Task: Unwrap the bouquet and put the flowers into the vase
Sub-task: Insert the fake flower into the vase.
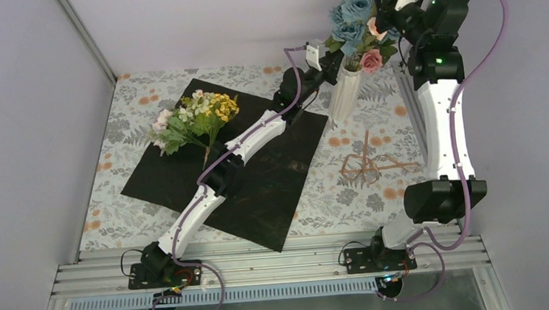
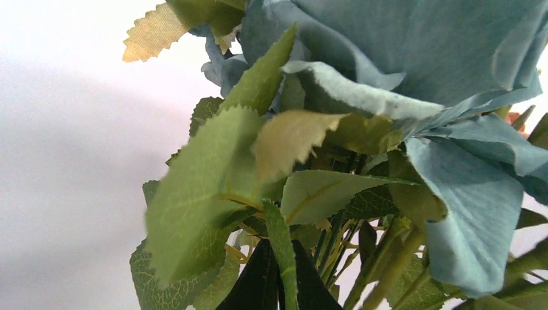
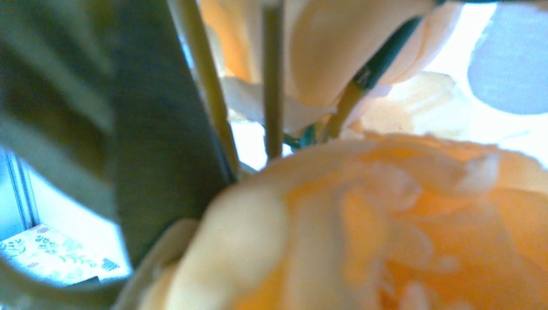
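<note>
While some of the flowers already stand in the vase at the far right of the table, we have both arms on them. Our left gripper, jaws closed, sits just beside the vase's neck under the leaves, apparently to steady the stems, though we cannot tell whether it pinches one. Our right gripper, likewise closed, is up among the topmost blooms, probably guiding them upright. A second bunch lies on the opened black sheet, waiting.
</note>
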